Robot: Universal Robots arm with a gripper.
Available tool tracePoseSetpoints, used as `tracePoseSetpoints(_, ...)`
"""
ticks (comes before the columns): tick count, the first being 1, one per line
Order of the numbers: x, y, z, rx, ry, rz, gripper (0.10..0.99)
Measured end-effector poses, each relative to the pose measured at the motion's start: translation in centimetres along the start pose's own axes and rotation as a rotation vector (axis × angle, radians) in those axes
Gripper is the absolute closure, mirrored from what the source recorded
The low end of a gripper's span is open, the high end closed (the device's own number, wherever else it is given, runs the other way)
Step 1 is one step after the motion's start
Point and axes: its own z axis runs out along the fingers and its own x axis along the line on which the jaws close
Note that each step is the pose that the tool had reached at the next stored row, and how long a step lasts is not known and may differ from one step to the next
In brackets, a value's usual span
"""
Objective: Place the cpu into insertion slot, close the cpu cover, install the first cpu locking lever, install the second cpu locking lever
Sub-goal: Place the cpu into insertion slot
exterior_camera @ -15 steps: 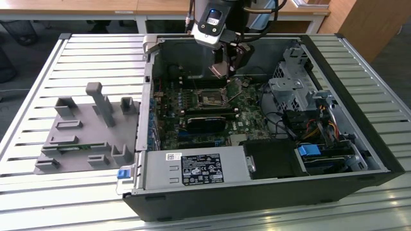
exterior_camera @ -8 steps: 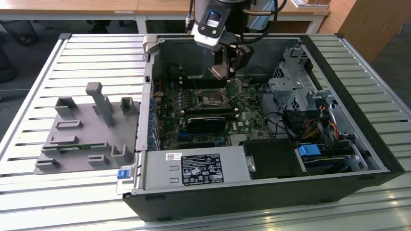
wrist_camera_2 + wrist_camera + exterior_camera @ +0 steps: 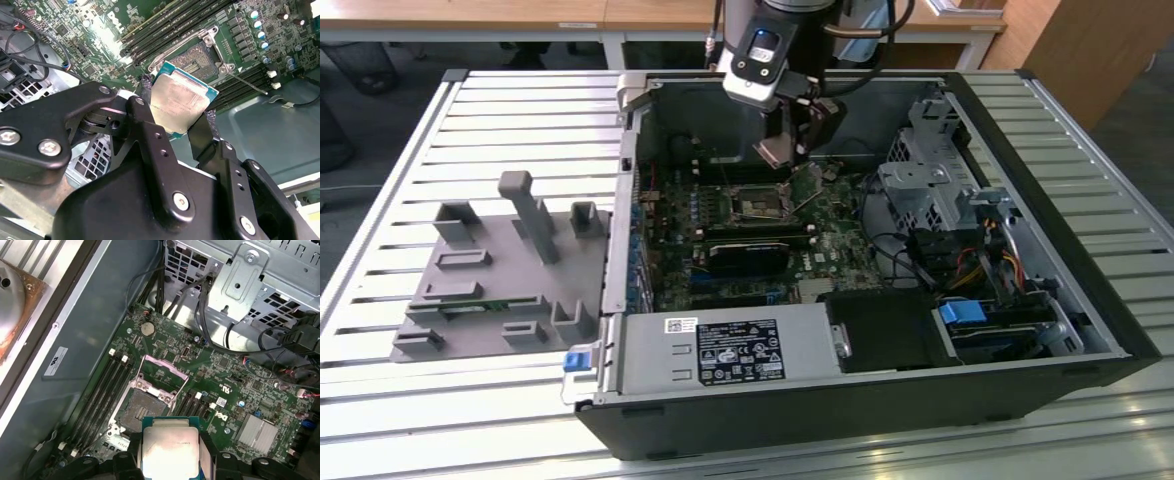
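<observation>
One gripper (image 3: 176, 104) is clamping the single cpu (image 3: 181, 95) by two opposite edges, jaws narrowed onto it, silvery lid facing both wrist views. In the first wrist view the cpu (image 3: 169, 452) is hanging in the gripper (image 3: 170, 460), clear of the insertion slot (image 3: 142, 410) and not seated. The slot is lying bare. The one cpu cover (image 3: 161, 371) is standing hinged up at the slot's edge. Two thin lever rods are sticking out beside the socket. Two banks of black memory slots (image 3: 100, 395) are flanking the slot. Also one coin cell (image 3: 146, 329) and one finned heatsink (image 3: 257, 432). In the exterior view the gripper (image 3: 790, 150) is hanging inside the open pc case (image 3: 1107, 330), which is lying on a slatted table (image 3: 480, 110). One grey fixture (image 3: 507, 275) is sitting at the exterior view's left. The power supply (image 3: 720, 350) is carrying two printed stickers.
</observation>
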Motion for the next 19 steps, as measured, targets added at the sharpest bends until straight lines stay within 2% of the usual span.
tracePoseSetpoints(10, 0.00, -0.06, 0.73, 0.000, -0.0009, 0.010, 0.545)
tracePoseSetpoints(19, -0.01, -0.14, 1.62, -0.003, -0.0148, 0.168, 0.545)
